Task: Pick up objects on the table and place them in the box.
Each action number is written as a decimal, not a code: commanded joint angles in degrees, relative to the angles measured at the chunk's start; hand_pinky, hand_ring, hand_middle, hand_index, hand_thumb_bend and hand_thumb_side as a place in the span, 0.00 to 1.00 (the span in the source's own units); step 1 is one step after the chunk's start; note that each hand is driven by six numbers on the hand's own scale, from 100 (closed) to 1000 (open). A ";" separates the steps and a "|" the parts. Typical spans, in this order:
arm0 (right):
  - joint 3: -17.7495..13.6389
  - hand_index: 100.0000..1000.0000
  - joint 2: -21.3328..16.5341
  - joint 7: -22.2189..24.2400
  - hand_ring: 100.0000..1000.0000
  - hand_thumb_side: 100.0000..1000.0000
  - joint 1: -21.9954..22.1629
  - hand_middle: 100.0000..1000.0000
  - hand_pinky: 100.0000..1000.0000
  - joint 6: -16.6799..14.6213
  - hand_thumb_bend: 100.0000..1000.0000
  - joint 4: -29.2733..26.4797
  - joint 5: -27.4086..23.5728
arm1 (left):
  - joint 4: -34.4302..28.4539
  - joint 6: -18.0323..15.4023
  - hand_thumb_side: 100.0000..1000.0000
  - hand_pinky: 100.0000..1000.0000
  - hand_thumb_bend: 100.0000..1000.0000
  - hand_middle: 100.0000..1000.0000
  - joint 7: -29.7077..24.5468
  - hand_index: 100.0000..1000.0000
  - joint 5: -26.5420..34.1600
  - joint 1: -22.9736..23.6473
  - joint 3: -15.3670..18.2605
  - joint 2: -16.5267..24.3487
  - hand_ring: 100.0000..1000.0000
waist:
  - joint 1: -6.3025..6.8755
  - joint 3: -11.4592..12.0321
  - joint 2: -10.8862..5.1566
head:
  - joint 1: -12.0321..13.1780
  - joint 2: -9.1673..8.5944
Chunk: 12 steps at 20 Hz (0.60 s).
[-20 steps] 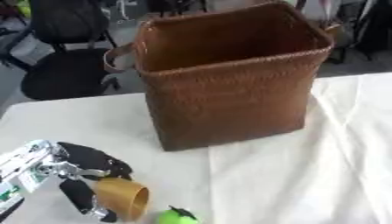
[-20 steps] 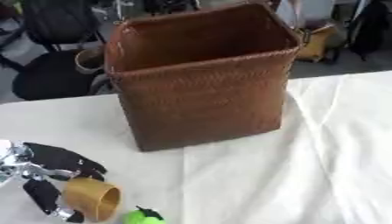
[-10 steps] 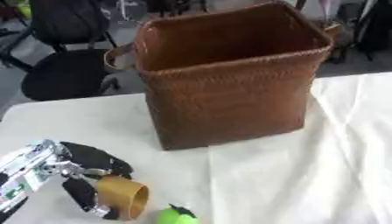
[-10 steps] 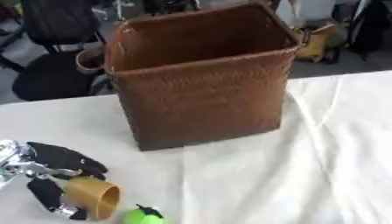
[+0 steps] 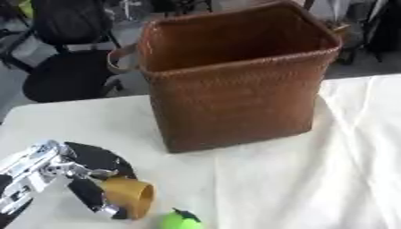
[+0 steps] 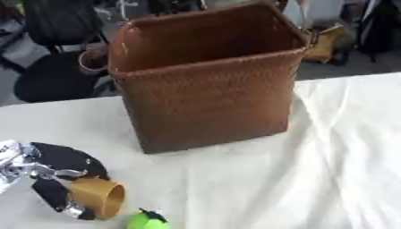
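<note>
Black and silver at the lower left: the left hand [image 5: 82, 172] is open round a tan cup [image 5: 129, 197], the cup lying on its side with its open mouth turned toward the right. Against the view of a second ago, almost nothing is altered; the cup is in the same low spot near the table's [image 5: 313, 179] near edge, not yet held, and whether it has been raised off the white cloth at all cannot be told. So the grasp is judged to be not yet made and the lift barely begun, if begun. Just beside the cup, at the bottom edge, a small green round thing [image 5: 181, 220] with a dark top is left untouched on the cloth, unmoved since then. Further right and up, the brown woven box [image 5: 235, 94] is seen standing upright and open, well apart from the cup. The cup has yet to be carried up and over that tall rim. The right hand is not seen in either view.
</note>
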 commanded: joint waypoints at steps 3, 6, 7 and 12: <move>-0.83 0.55 -1.01 -0.77 0.48 1.00 -0.17 0.54 0.63 -1.07 0.00 -0.75 -0.92 | 1.05 -6.79 0.90 1.00 0.51 0.54 -7.00 0.72 0.38 -0.06 0.15 1.06 0.80 | -0.40 -0.01 -1.17 | 0.09 -0.63; -0.98 0.54 -1.27 -0.77 0.48 1.00 0.06 0.54 0.63 -1.05 0.00 -0.75 -1.31 | 0.80 -6.68 0.91 1.00 0.47 0.51 -7.00 0.69 1.03 0.15 0.45 1.18 0.78 | -0.38 -0.02 -1.60 | 0.04 -0.48; -1.03 0.55 -1.34 -0.77 0.48 1.00 0.12 0.54 0.63 -1.06 0.00 -0.75 -1.43 | 0.67 -6.66 0.91 1.00 0.45 0.50 -7.00 0.68 1.21 0.22 0.45 1.27 0.77 | -0.38 -0.02 -1.69 | 0.05 -0.44; -1.27 0.54 -1.72 -0.77 0.48 1.00 0.32 0.54 0.63 -1.06 0.00 -0.75 -2.01 | -0.11 -6.19 0.90 0.98 0.36 0.46 -7.00 0.65 2.03 0.18 0.64 1.86 0.73 | -0.21 -0.03 -2.18 | 0.03 -0.33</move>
